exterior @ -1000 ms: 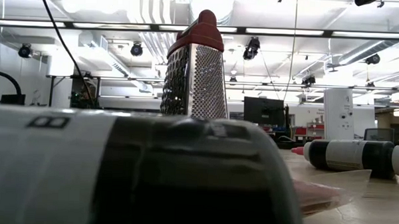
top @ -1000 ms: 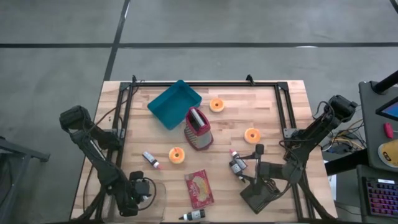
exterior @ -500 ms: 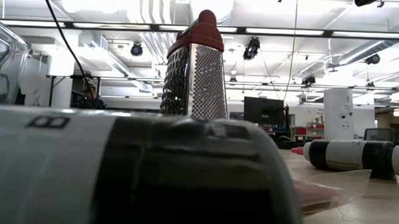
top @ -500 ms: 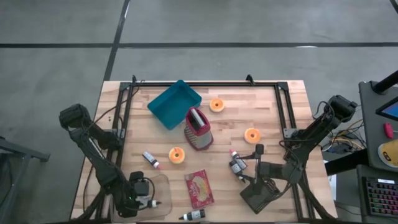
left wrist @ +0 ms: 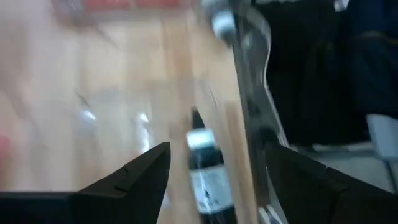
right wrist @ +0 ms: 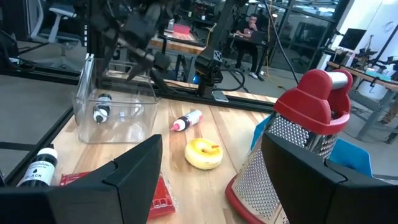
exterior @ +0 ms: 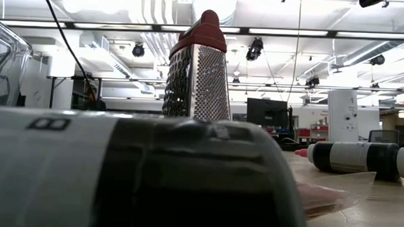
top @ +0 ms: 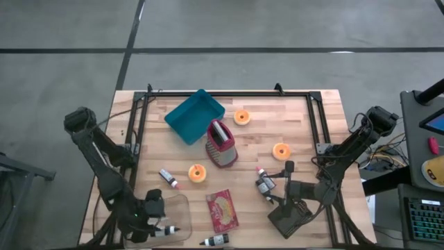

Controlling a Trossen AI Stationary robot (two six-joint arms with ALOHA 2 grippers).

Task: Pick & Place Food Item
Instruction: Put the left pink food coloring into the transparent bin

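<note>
Since a sec ago our left gripper (top: 166, 227) has spread its jaws and dropped a small bottle (top: 168, 228) into the clear container (top: 182, 208) at bench edge, so that placement looks done; right gripper (top: 288, 170) waits, jaws apart.

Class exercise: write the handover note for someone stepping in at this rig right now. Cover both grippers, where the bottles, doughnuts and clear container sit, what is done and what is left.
Left gripper: open, above the clear container at the table's near left corner; one small bottle lies inside, no longer gripped.
Right gripper: open, empty, waiting at the near right.
Three doughnuts lie loose on the table, as do other bottles, e.g..
Grater stands mid-table, teal tray behind it.
Done: one bottle dropped in. Left: which item goes next is unclear.
</note>
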